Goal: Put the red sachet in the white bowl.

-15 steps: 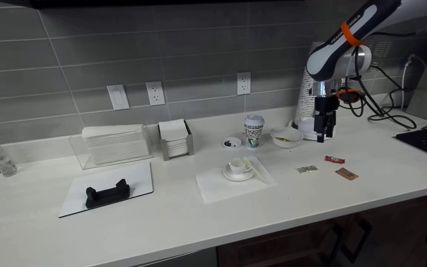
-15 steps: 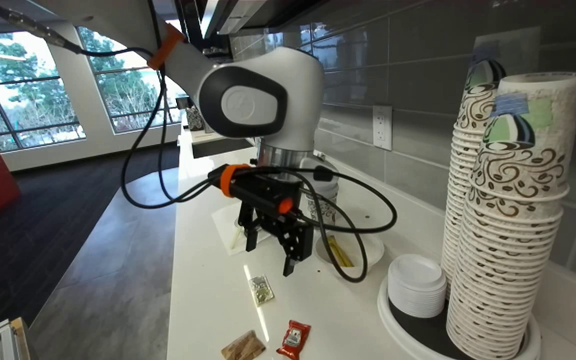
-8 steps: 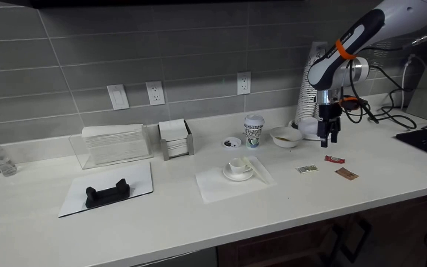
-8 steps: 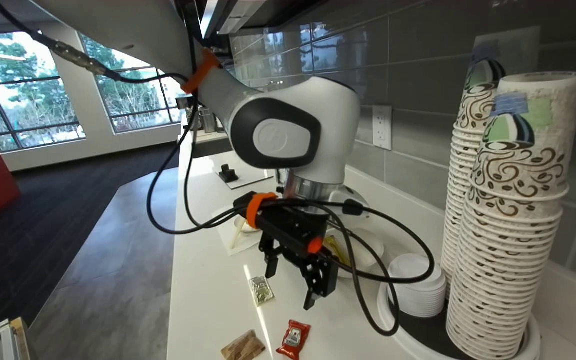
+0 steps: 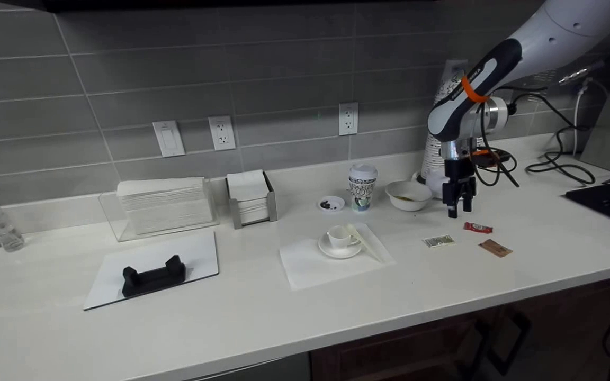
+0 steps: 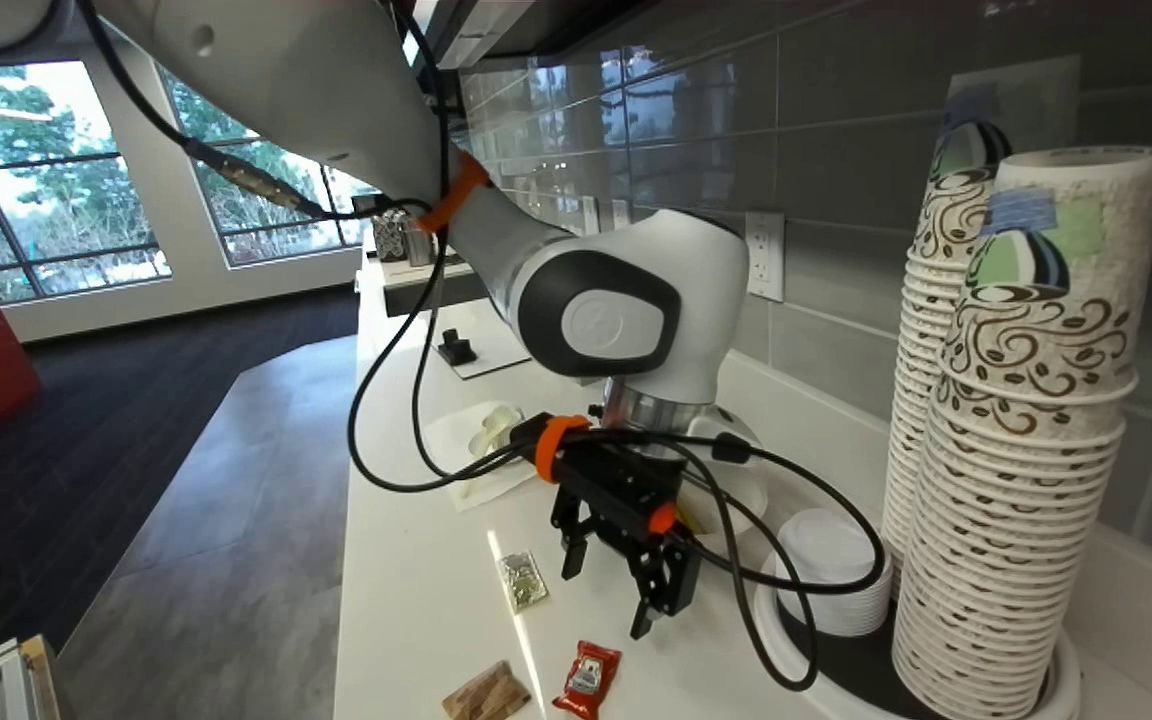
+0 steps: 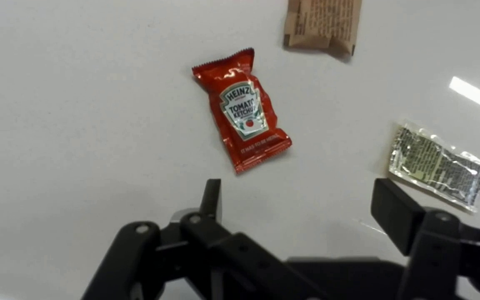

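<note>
Where the surface (image 6: pixel 406 630) is coming closest in an exterior view, the sachet (image 6: pixel 588 680) is lying flat, red and label up, with the brown packet (image 6: pixel 486 692) resting near but not touching it. In the wrist view it is shining and bulging slightly, its label reading "Tomato Ketchup". It is probably weighing little, feeling soft and slippery, and risking a burst under a hard squeeze. Its middle is likely offering the best hold: a gentle pinch across the two long sides, turned to match its slant. A little farther along, the claw (image 6: pixel 606 605) is hanging above the surface, spread wide and gripping nothing. Off to one side, the silver packet (image 6: pixel 523 582) is lying apart. Farthest off, the bowl (image 5: pixel 416 205) is standing upright, the sachet not yet inside.
</note>
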Controlling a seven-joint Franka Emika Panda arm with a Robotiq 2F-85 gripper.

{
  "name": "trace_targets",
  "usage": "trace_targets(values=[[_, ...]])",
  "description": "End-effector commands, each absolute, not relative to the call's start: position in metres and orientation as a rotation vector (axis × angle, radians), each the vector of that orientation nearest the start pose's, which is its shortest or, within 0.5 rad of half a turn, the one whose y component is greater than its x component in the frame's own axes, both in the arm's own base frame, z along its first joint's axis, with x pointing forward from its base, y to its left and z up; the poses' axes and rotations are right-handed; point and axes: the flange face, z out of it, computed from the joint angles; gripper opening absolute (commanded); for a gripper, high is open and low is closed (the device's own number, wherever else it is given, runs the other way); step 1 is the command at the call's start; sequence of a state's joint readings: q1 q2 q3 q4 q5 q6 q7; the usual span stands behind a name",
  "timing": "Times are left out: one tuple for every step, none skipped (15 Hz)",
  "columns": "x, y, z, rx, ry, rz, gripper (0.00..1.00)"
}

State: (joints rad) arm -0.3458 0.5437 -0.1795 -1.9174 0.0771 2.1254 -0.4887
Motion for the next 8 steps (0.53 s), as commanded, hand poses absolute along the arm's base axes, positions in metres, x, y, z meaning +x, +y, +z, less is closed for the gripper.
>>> trace_targets(values=[[0.524,-0.296,0.180,-3.000,0.179,0.482,0.83],[0.524,-0.298,0.178,-3.004,0.199,0.493,0.80],[0.523,-0.299,0.175,-3.009,0.219,0.512,0.82],[0.523,-0.301,0.173,-3.018,0.251,0.535,0.81],[0.522,-0.302,0.170,-3.026,0.280,0.568,0.85],[0.521,-0.303,0.168,-3.033,0.303,0.591,0.84],[0.521,-0.304,0.165,-3.041,0.328,0.616,0.87],[0.521,-0.304,0.162,-3.046,0.348,0.643,0.85]])
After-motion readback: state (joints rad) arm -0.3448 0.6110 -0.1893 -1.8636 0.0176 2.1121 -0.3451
